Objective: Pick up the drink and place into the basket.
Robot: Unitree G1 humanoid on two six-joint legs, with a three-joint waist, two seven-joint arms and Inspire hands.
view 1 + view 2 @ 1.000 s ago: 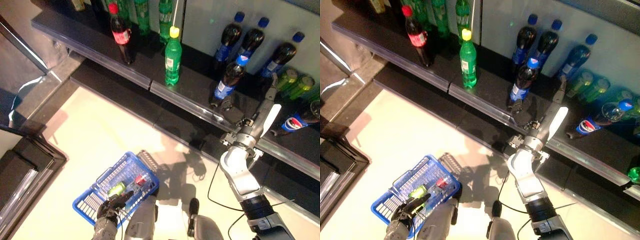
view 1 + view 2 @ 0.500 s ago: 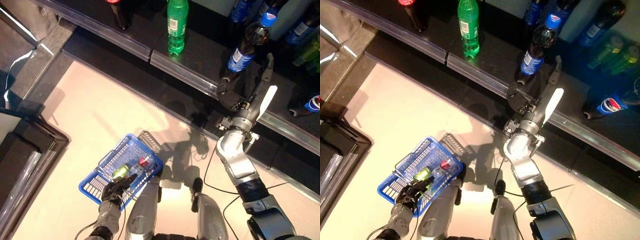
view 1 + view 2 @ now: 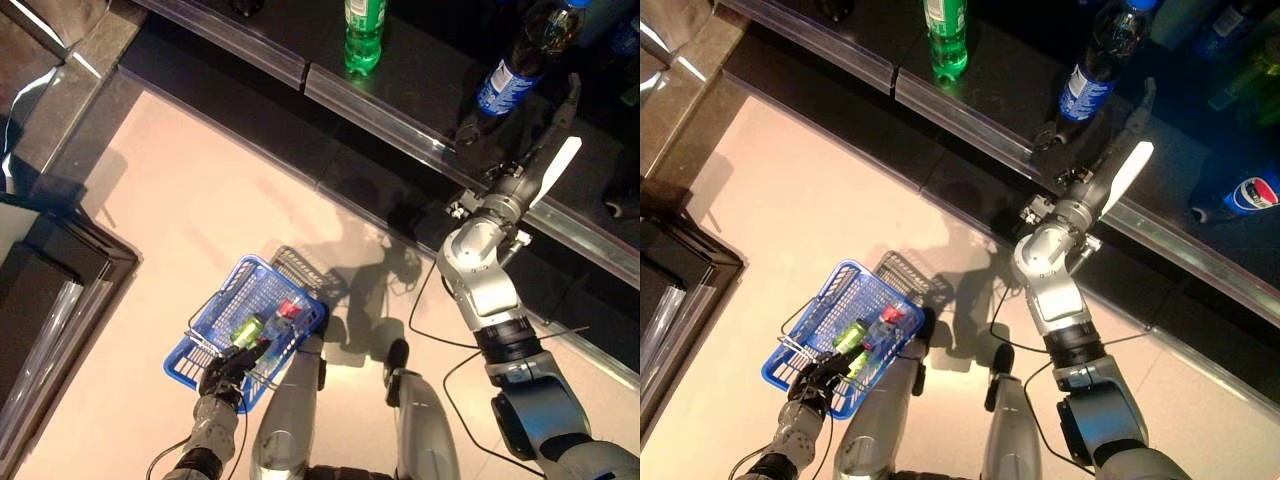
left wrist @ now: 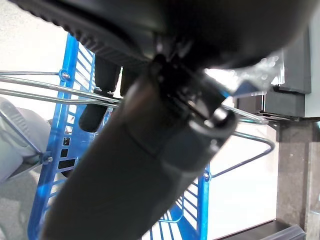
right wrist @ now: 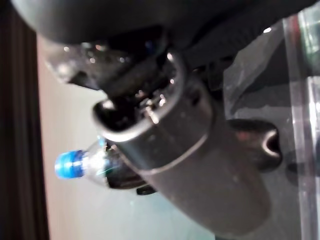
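A cola bottle [image 3: 510, 75] with a blue label and blue cap [image 5: 75, 165] stands upright near the front of the dark shelf [image 3: 400, 125]. My right hand [image 3: 552, 173] is stretched out on the shelf just right of its base, fingers spread straight and thumb standing apart, open with nothing in it. Whether it touches the bottle I cannot tell. Down at the floor hangs the blue basket [image 3: 215, 300], with my left hand [image 3: 225, 368] shut on its wire handle [image 4: 75, 90]. A green can [image 3: 246, 328] and a red-capped bottle [image 3: 287, 310] lie in the basket.
A green bottle [image 3: 362, 35] stands further left on the shelf, and a cola bottle [image 3: 1240, 195] stands upright at the right. A clear lip runs along the shelf's front edge. A dark low cabinet [image 3: 50, 280] stands at the left.
The whole picture has shifted: the camera now looks further down at the floor and basket. My right hand stays spread beside the cola bottle, and my left hand keeps the basket's handle.
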